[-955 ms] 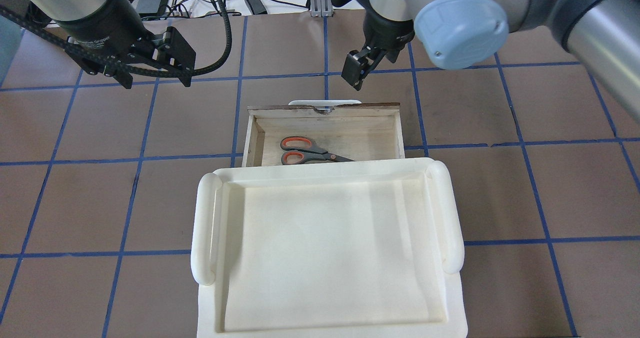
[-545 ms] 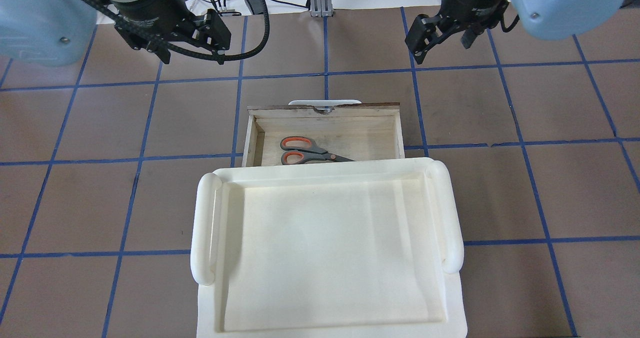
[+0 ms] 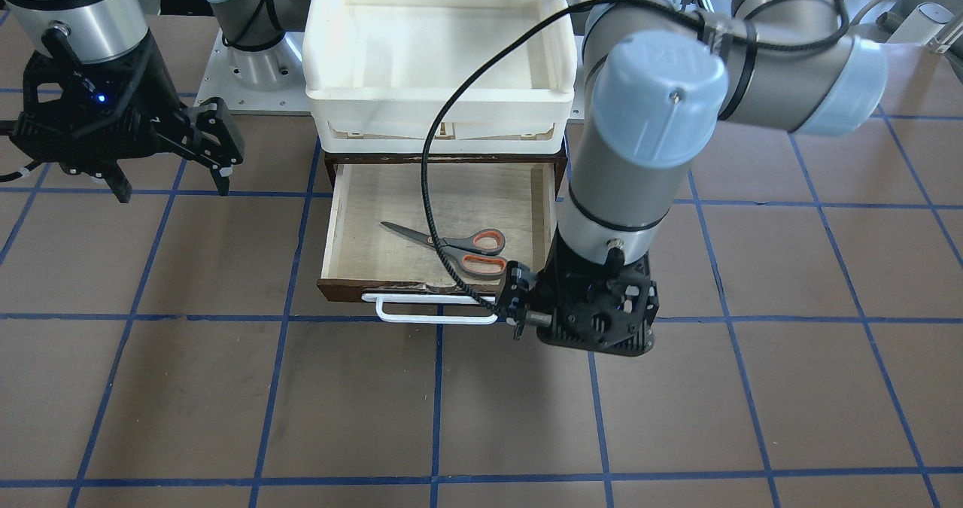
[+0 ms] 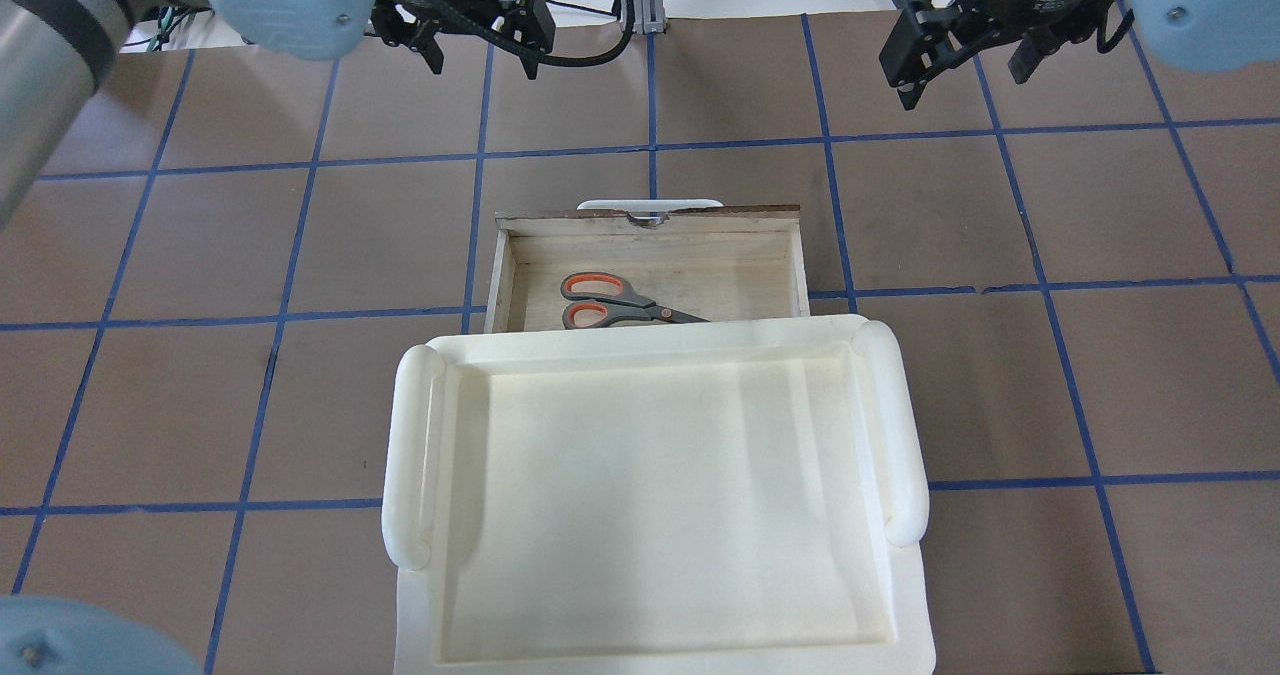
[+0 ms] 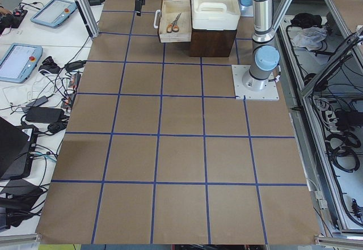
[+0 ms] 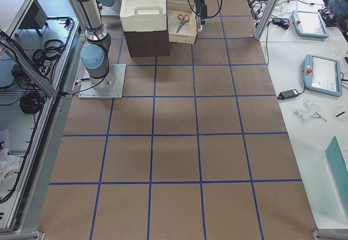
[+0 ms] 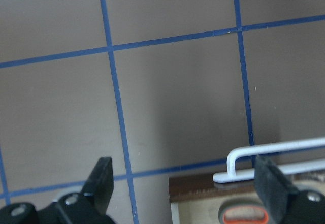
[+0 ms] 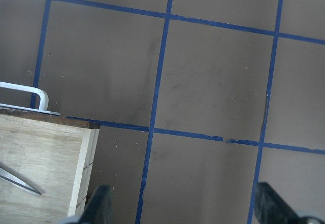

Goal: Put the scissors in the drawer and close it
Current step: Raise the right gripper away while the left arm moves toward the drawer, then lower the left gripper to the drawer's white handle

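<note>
Left gripper [image 7: 184, 165]: jaws spread wide, empty, poised above the drawer's front corner, at the end of the white bar handle [image 7: 277, 150]. Right gripper [image 8: 184, 201]: jaws also wide, empty, over bare table [image 8: 208, 82] off the drawer's opposite side. Drawer [image 4: 650, 223] stands pulled out beneath the white tray [image 4: 640, 347]. Scissors [image 4: 612, 302] lie flat inside, loops toward the left gripper's side.

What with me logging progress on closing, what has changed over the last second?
The left gripper swung inward and forward, to just beyond the drawer front; the right gripper withdrew from that front toward the robot's right. Both are open and empty. The scissors lie unmoved in the drawer, which stays open.
</note>
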